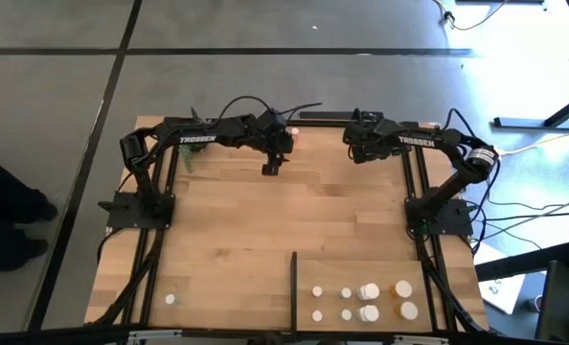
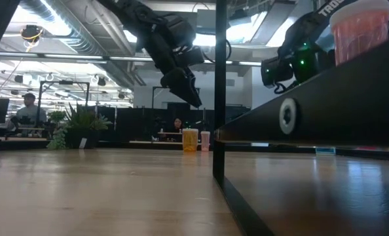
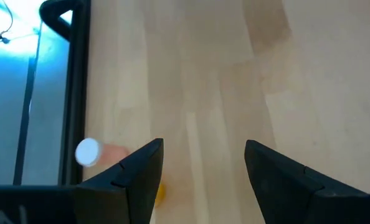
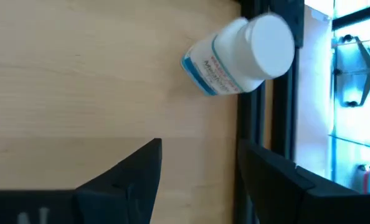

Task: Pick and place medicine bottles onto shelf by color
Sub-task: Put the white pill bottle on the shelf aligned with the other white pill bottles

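white bottle (image 4: 238, 57) just beyond right end effector (image 4: 197, 177)

Table (image 1: 265, 220): pale, smooth wood planks with a matt black frame. White bottle (image 4: 238, 56): glossy plastic, printed paper label. Gripper fingers (image 3: 141, 177): matt dark plastic.

The light-wood plank surface (image 1: 265, 220) is pale tan with darker streaks, framed in black. The flat light-wood shelf panel (image 1: 447, 273) has a thin black strip along one edge. On it stand small round bottles with white caps (image 1: 369, 291); two have orange-amber bodies (image 1: 401, 287). Beyond the right arm's dark fingers (image 4: 119, 180) stands a white bottle (image 4: 241, 56) with a blue-edged printed label. Beside the left arm's black fingers (image 3: 141, 171) is a white-capped bottle with a pinkish-orange body (image 3: 90, 152).
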